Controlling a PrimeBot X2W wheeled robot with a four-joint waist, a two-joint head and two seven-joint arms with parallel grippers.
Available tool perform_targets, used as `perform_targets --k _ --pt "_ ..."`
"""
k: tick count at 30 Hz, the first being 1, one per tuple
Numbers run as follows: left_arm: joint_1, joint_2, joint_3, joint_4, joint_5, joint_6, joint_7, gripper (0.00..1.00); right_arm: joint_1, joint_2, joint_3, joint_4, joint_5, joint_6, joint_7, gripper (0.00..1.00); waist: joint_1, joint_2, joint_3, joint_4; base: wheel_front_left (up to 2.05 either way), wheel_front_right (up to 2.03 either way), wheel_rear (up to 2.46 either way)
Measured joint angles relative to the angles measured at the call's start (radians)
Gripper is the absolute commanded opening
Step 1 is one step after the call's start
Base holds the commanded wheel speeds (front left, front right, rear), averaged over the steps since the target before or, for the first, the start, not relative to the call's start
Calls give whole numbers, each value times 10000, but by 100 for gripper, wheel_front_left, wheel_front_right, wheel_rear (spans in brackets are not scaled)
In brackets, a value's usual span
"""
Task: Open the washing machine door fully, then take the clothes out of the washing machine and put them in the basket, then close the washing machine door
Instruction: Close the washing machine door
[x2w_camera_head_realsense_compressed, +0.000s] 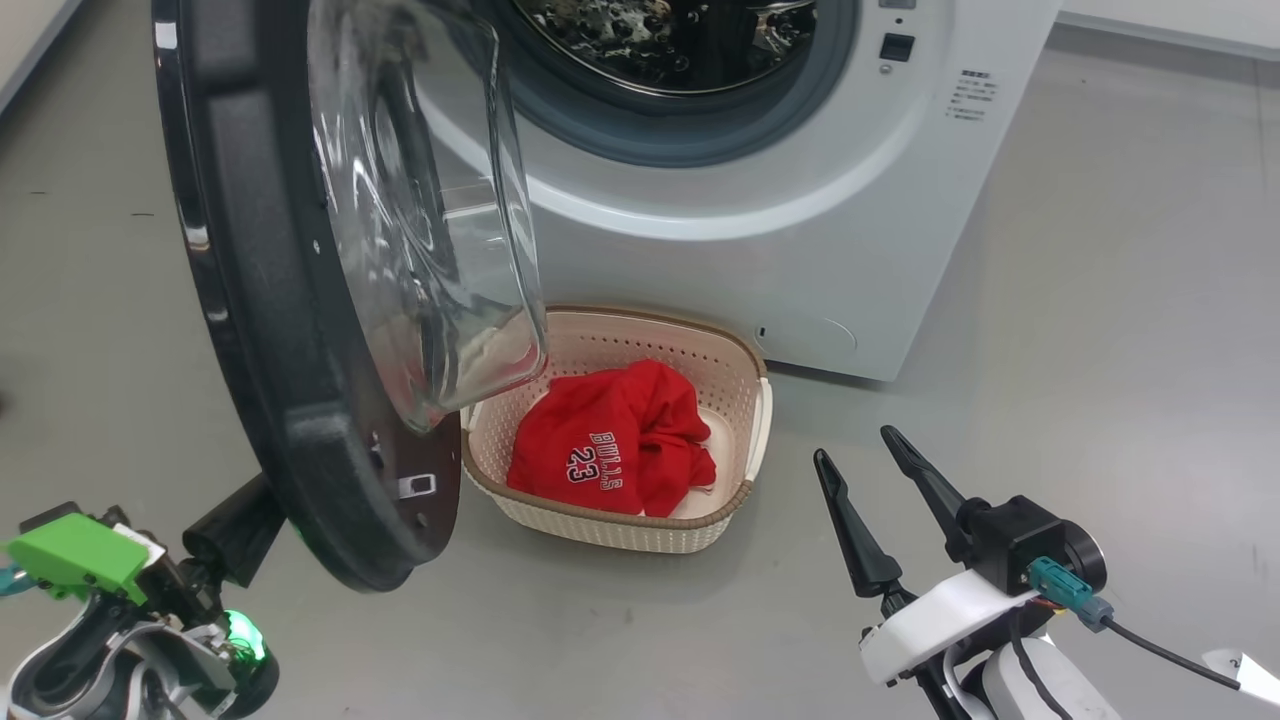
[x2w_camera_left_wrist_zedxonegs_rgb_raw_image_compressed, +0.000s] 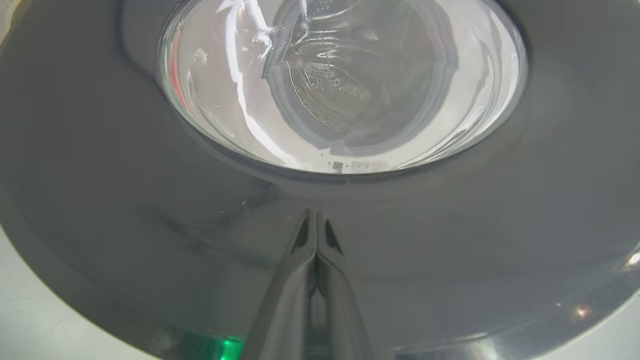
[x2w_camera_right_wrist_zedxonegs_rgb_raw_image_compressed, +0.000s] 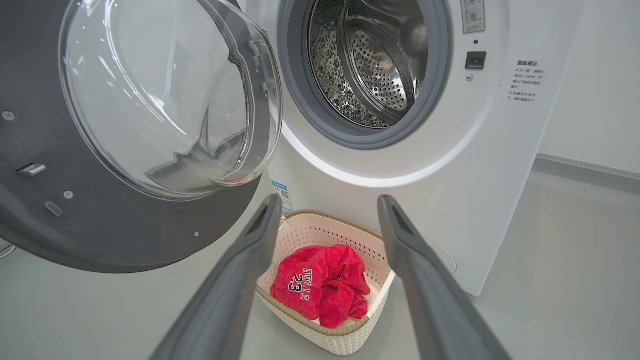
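**lint_trap:** which way is the washing machine door (x2w_camera_head_realsense_compressed: 250, 300) facing?

**spin_cycle:** It's swung out on its hinge. In the head view you see it nearly edge-on, a tall oval running 12 to 6, leaning slightly. The glass bowl (x2w_camera_head_realsense_compressed: 420, 230) bulges toward 3 o'clock, back at the washing machine (x2w_camera_head_realsense_compressed: 800, 250). The door's bottom edge overlaps the 9 o'clock end of the basket (x2w_camera_head_realsense_compressed: 735, 380) in that view.

**lint_trap:** and the clothes?

**spin_cycle:** The clothes (x2w_camera_head_realsense_compressed: 610, 440) are in the basket, a bunched red jersey with "BULLS 23" facing up, the print turned sideways. The basket sits on the floor at 6 o'clock from the drum (x2w_camera_right_wrist_zedxonegs_rgb_raw_image_compressed: 370, 65), just in front of the machine. Its long side runs roughly along the machine's front.

**lint_trap:** arms?

**spin_cycle:** The left arm comes in at 7 o'clock in the head view and reaches behind the door's lower rim. On its wrist cam the left gripper (x2w_camera_left_wrist_zedxonegs_rgb_raw_image_compressed: 314, 220) has its fingers pressed together, tips right at the glossy black outer ring, below the window. Can't tell if they're actually touching it. The right gripper (x2w_camera_head_realsense_compressed: 853, 444) sits at 4 o'clock, fingers aimed toward 11, spread wide with nothing between them. It's near the basket's 3 o'clock end but apart from it.
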Motion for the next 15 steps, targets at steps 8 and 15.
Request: perform_targets --k 8,15 --pt "12 -132 -267 -332 -201 0 73 0 -170 0 33 0 -17 0 2 100 0 0 165 -585 0 0 0" --pt "5 -232 -424 -593 -481 0 54 0 -185 6 23 -17 -17 0 0 100 0 0 312 -1165 0 0 0"
